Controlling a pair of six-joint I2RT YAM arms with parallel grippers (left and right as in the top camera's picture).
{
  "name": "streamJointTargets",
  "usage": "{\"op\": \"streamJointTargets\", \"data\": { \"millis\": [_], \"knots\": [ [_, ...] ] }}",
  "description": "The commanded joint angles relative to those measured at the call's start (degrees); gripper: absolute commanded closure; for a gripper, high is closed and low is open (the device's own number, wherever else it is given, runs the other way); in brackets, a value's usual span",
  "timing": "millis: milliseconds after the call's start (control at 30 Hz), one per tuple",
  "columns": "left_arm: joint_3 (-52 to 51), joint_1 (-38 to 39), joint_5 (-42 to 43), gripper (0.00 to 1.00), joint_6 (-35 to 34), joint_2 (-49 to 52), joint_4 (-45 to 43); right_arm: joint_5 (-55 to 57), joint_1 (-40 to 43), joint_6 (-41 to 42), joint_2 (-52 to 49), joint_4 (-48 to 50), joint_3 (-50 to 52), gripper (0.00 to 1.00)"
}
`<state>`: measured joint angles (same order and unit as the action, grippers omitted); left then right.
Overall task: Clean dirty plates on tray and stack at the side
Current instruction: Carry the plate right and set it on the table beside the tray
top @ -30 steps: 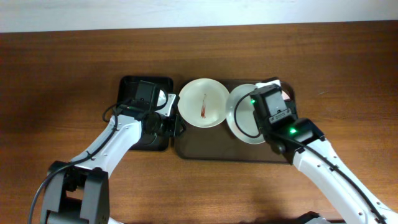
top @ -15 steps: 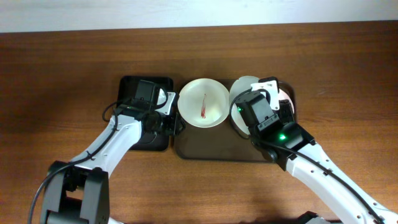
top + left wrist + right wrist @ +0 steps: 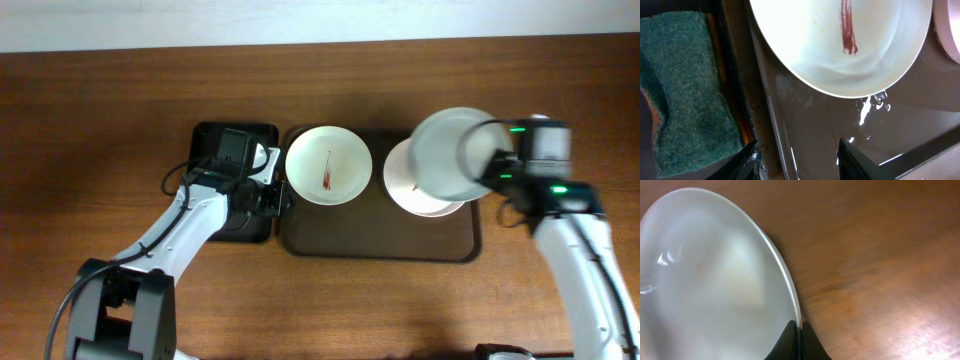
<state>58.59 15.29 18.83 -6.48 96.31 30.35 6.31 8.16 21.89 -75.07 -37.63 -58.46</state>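
The dark-brown tray (image 3: pixel 340 230) holds a white plate (image 3: pixel 328 165) with a dark-red smear at its left end. A second white plate (image 3: pixel 405 190) lies at its right end, with a small red mark. My right gripper (image 3: pixel 488 166) is shut on the rim of the pale mint-green plate (image 3: pixel 450 152) and holds it tilted above the tray's right end. The right wrist view shows the fingertips (image 3: pixel 800 330) pinching that plate (image 3: pixel 710 280). My left gripper (image 3: pixel 280 200) is open and empty over the tray's left rim (image 3: pixel 800 162), just below the smeared plate (image 3: pixel 840 40).
A smaller black tray (image 3: pixel 215 135) stands left of the brown tray and holds a green sponge (image 3: pixel 685 100). Bare wooden table (image 3: pixel 880 255) lies to the right of the brown tray and all round both trays.
My right arm has swung the mint-green plate right, uncovering the second white plate under it. The left arm has not moved.
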Motion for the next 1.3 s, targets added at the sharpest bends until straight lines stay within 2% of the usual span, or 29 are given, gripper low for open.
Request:
{"op": "streamJointTargets", "data": {
  "millis": [0,200,433,567,600,667,733,800,833,933,1033,1267],
  "knots": [
    [-0.5,-0.1,-0.7,0.52,0.1,-0.7,-0.1,-12.2,11.2,1.2,-1.0,-0.5,-1.7,0.96],
    [-0.5,-0.1,-0.7,0.51,0.1,-0.7,-0.1,-17.3,23.8,1.1,-9.6,-0.9,-1.7,0.96],
    [-0.5,-0.1,-0.7,0.51,0.1,-0.7,0.3,-20.9,30.6,1.9,-17.9,3.4,-1.7,0.96],
    [-0.5,-0.1,-0.7,0.51,0.1,-0.7,0.3,-21.1,33.7,6.9,-18.5,5.0,-1.7,0.96],
    [-0.5,-0.1,-0.7,0.51,0.1,-0.7,0.3,-21.1,34.4,7.6,-18.5,5.6,-1.7,0.95],
    [-0.5,-0.1,-0.7,0.51,0.1,-0.7,0.3,-21.1,35.0,7.6,-18.5,6.8,-1.7,0.84],
    [-0.5,-0.1,-0.7,0.51,0.1,-0.7,0.3,-21.4,34.9,7.3,-18.5,7.0,-1.7,0.74],
    [-0.5,-0.1,-0.7,0.51,0.1,-0.7,0.3,-25.7,34.4,3.3,-18.5,7.7,-1.7,0.72],
    [-0.5,-0.1,-0.9,0.51,0.1,-0.7,0.3,-28.2,33.8,0.6,-18.5,8.3,-1.7,0.73],
    [-0.5,-0.1,-0.9,0.51,0.1,-0.7,0.3,-34.9,29.7,-10.3,-18.5,9.5,-1.7,0.84],
    [-0.5,-0.1,-0.9,0.50,0.1,-0.7,0.3,-33.1,23.1,-18.4,-18.9,7.2,-1.6,0.89],
    [-0.5,-0.1,-0.9,0.50,0.1,-0.7,0.3,-19.0,12.8,-18.6,-21.5,5.2,-0.3,0.92]
  ]
}}
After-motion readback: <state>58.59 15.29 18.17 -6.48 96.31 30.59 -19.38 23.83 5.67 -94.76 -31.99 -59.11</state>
